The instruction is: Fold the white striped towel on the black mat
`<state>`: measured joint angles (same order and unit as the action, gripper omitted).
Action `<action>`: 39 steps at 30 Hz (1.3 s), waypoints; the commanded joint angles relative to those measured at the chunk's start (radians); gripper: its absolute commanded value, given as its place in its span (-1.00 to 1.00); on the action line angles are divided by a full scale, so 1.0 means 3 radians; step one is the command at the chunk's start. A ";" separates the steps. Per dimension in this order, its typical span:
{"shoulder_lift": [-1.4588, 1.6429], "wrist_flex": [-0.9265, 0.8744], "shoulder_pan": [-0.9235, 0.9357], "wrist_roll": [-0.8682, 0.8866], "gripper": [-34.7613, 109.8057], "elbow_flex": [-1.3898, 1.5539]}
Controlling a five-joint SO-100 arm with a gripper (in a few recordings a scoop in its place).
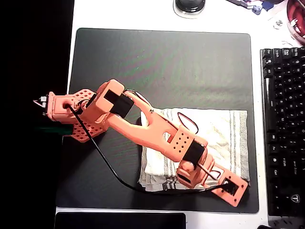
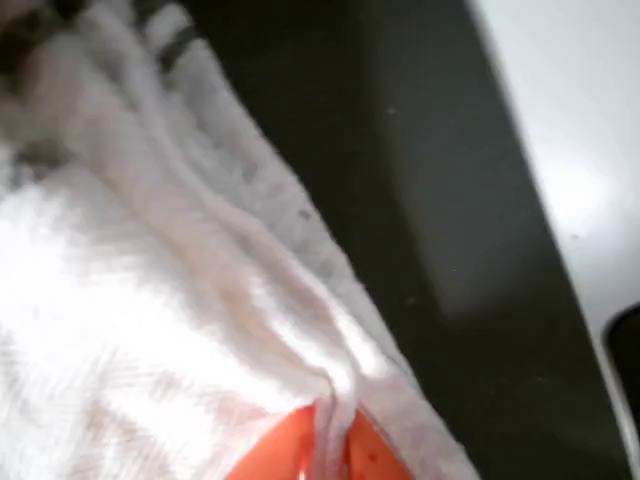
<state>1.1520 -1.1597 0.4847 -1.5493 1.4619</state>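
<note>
The white striped towel (image 1: 219, 133) lies rumpled on the lower right part of the black mat (image 1: 167, 67), with dark stripes along its right edge and near its lower left corner. My orange arm reaches across it from the left. My gripper (image 1: 229, 187) sits near the middle of the towel's lower edge, close to the mat's front edge. In the wrist view the towel (image 2: 150, 300) bunches into a ridge, and its edge is pinched between my orange fingers (image 2: 375, 460), so the gripper (image 2: 330, 455) is shut on the cloth. The mat (image 2: 400, 150) shows dark beside it.
A black keyboard (image 1: 283, 129) stands just right of the mat. A round black object (image 1: 189, 5) sits at the back edge of the white table (image 2: 570, 120). A flat black item (image 1: 119, 220) lies in front of the mat. The mat's upper half is bare.
</note>
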 commanded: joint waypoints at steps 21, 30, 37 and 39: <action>0.1421 0.0128 -0.0522 0.0634 -0.51 0.0348; 0.2214 0.0276 -0.1191 0.1181 -0.51 0.1007; 0.2567 0.0486 -0.1759 0.1606 -0.51 0.1345; 0.2608 0.0440 -0.1907 0.1708 -0.51 0.1324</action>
<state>1.8715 -1.0232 -0.0291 -1.0661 1.8546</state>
